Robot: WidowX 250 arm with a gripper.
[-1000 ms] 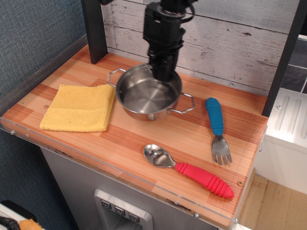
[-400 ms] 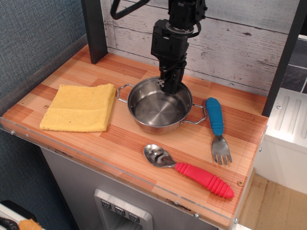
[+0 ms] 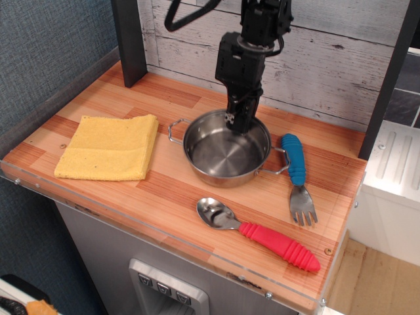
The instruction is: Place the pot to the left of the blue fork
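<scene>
The pot (image 3: 226, 152) is a shallow shiny steel pot with two wire loop handles. It sits on the wooden counter (image 3: 164, 190), just left of the blue fork (image 3: 296, 172); its right handle touches or nearly touches the fork's blue handle. The fork lies with its tines toward the front. My black gripper (image 3: 240, 119) comes down from above and is shut on the pot's far rim, one finger inside the pot.
A folded yellow cloth (image 3: 108, 147) lies at the left. A silver spoon with a ribbed red handle (image 3: 262, 234) lies near the front edge. A dark post (image 3: 128, 39) stands at the back left; a plank wall runs behind.
My gripper has carried the pot to the right, from beside the cloth to just left of the fork, and it now rests lower on the counter.
</scene>
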